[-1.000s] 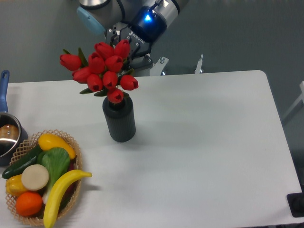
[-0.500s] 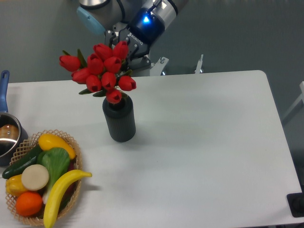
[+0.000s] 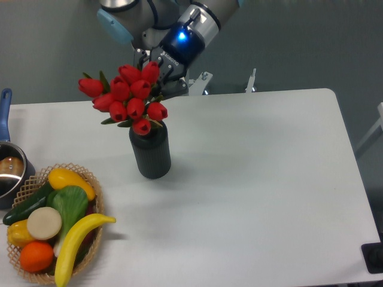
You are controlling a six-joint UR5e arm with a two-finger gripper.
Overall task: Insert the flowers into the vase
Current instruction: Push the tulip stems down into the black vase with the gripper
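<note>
The flowers (image 3: 128, 97) sit with their stems already inside the mouth of the vase (image 3: 150, 150), the lowest red bud resting right at the rim and the rest of the bunch fanning up and to the left above it. Compared with a second ago the bunch has sunk a little and shifted slightly right, so the heads now crowd closer to the vase mouth; over the same time the arm has brought its wrist down. The end effector (image 3: 160, 73) stays just behind the top of the bunch, its fingers mostly hidden by the buds, so I cannot tell whether it is gripping the flowers or has let go. The vase stands upright on the white worktop (image 3: 251, 179), unmoved. My reading is that the insertion is nearly finished: the stems seem to be going down to their resting depth, and what is left is to release and pull clear without dragging the bunch back out or tipping the vase, since the heads lean left and are wider than the mouth. A basket of fruit and vegetables (image 3: 51, 224) and a blue-handled pot (image 3: 9, 164) lie well apart at the left edge
</note>
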